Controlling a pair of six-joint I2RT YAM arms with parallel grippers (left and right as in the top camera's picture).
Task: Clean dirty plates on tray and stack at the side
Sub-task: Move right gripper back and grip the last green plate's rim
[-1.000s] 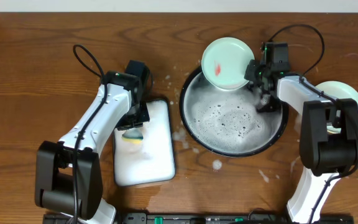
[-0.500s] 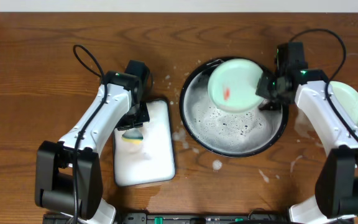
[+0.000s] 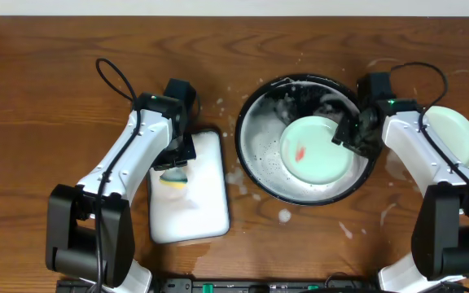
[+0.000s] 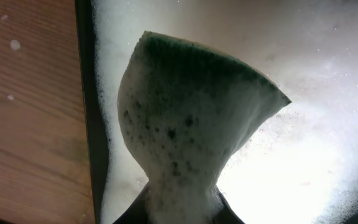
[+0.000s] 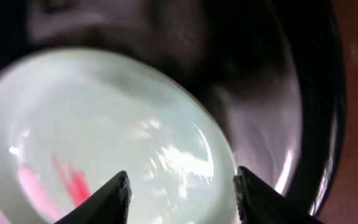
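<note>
I see R fingers (image 5: 120, 193) spread wide, gripping nothing, at rim of smeared mint plate (image 3: 317, 149) lying in black basin (image 3: 255, 167); L fingers (image 4: 230, 214) pinched on sponge (image 4: 191, 124) over white tray (image 3: 198, 207)

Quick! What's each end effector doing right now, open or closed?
The left end effector is closed on the sponge.
The right end effector is open, over the mint-green plate in the black basin.

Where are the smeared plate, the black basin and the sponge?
smeared plate (image 3: 320, 155), overhead view, on its pale centre.
black basin (image 3: 259, 159), overhead view, on its foamy left inner wall.
sponge (image 4: 191, 118), left wrist view, on the middle of its soapy face.
</note>
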